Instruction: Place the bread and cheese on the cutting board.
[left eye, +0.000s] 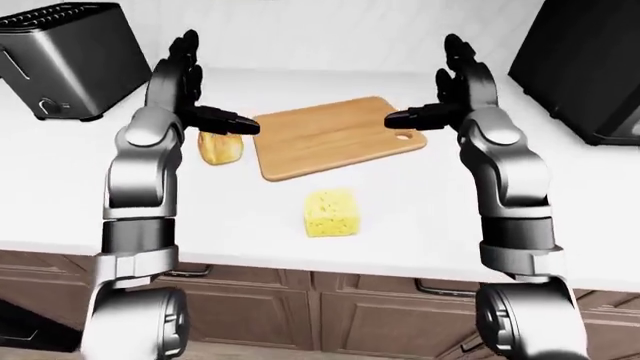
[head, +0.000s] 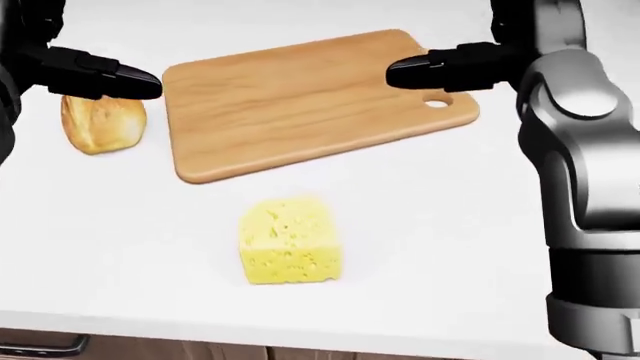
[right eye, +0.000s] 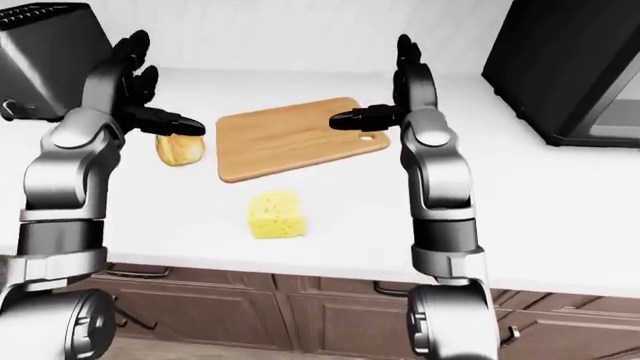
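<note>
Both the left hand (left eye: 185, 75) and right hand (left eye: 460, 79) hover open and empty, while the bread (head: 102, 124), left of the cutting board (head: 300, 97), looks light and crushable, best pinched gently across its sides, and the cheese (head: 290, 241) at lower centre looks firmer.

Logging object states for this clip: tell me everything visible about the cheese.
The cheese is a pale yellow block dotted with small holes, roughly cube-shaped with a slightly rounded top. It sits upright on the white counter, below the cutting board in the head view and apart from it. Nothing touches it but the counter; neither hand is near it. It looks whole and uncut.
</note>
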